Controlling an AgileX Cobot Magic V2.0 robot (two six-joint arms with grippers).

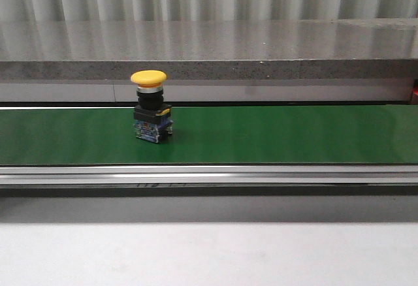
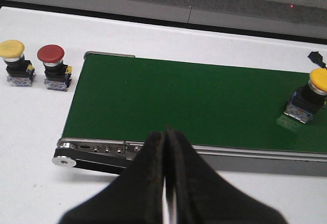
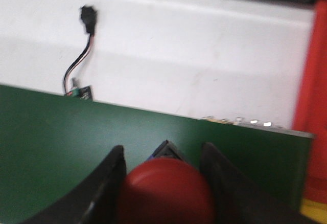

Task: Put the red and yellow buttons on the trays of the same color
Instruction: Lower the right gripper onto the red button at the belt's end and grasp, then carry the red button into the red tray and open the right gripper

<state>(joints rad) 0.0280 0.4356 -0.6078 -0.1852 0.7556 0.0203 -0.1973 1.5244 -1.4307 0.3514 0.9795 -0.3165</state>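
- My right gripper [image 3: 163, 183] straddles a red button [image 3: 166, 191] above the green belt [image 3: 76, 142], one finger [image 3: 110, 183] on each side of the cap; the blur keeps me from telling whether the pads truly pinch it or only flank it.
- Risk: if the hold is only on the rounded cap, the button may slip or tilt as it lifts, and drop back on the belt.
- Risk: a red edge [image 3: 311, 81], likely the red tray, stands just beside the belt's end; a low carry might clip its wall.
- My left gripper [image 2: 166, 183] hangs over the near rail of the belt, fingers pressed together, holding nothing.
- Risk: a yellow button [image 1: 151, 105] stands upright on the belt, well apart from my left gripper; if the belt runs, it may drift out of reach.
- That button shows a wide yellow mushroom cap on a black collar and a blue-grey block, top-heavy by my judgement.
- Two more buttons, yellow [image 2: 16, 63] and red [image 2: 55, 67], wait upright side by side on the white table [image 2: 30, 132], off the belt's end.
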